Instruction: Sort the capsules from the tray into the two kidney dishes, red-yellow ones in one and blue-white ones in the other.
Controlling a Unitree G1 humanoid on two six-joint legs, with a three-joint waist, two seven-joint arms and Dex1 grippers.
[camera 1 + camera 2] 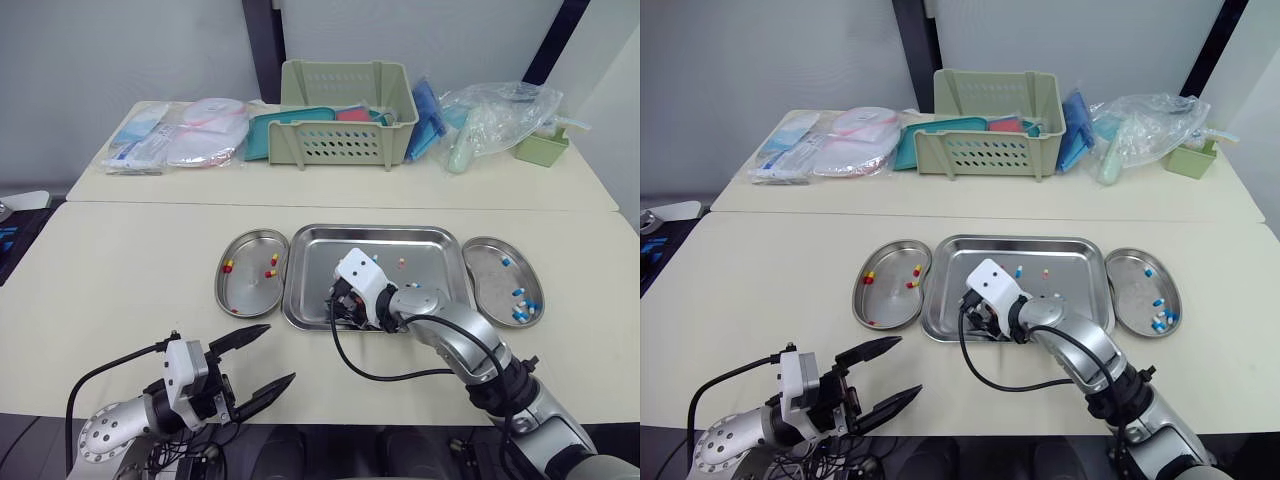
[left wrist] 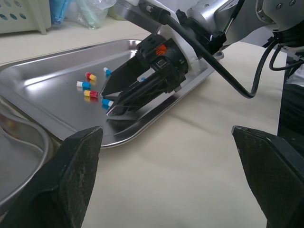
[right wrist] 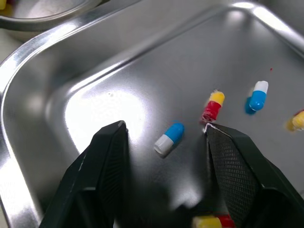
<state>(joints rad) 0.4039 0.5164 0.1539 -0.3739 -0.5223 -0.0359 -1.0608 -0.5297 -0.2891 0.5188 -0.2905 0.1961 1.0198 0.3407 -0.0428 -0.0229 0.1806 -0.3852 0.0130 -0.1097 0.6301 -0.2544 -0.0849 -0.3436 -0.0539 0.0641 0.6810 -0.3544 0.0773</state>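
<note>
A steel tray point(image 1: 320, 260) lies mid-table between two kidney dishes. The left dish point(image 1: 250, 290) holds red-yellow capsules point(image 1: 271, 266); the right dish point(image 1: 487, 280) holds blue-white capsules point(image 1: 521, 303). My right gripper point(image 3: 165, 128) is open, low over the tray's near-left part, with a blue-white capsule point(image 3: 169, 138) lying on the tray between its fingers, untouched. A red-yellow capsule point(image 3: 213, 105) and another blue-white one point(image 3: 257, 96) lie just beyond. My left gripper point(image 1: 280, 352) is wide open above the table's front edge, holding nothing.
On the rear table stand a green basket point(image 1: 345, 115), flat packets point(image 1: 180, 135) to its left, plastic bags point(image 1: 495, 115) and a small green box point(image 1: 541, 148) to its right. The right arm's black cable point(image 1: 400, 375) loops over the table in front of the tray.
</note>
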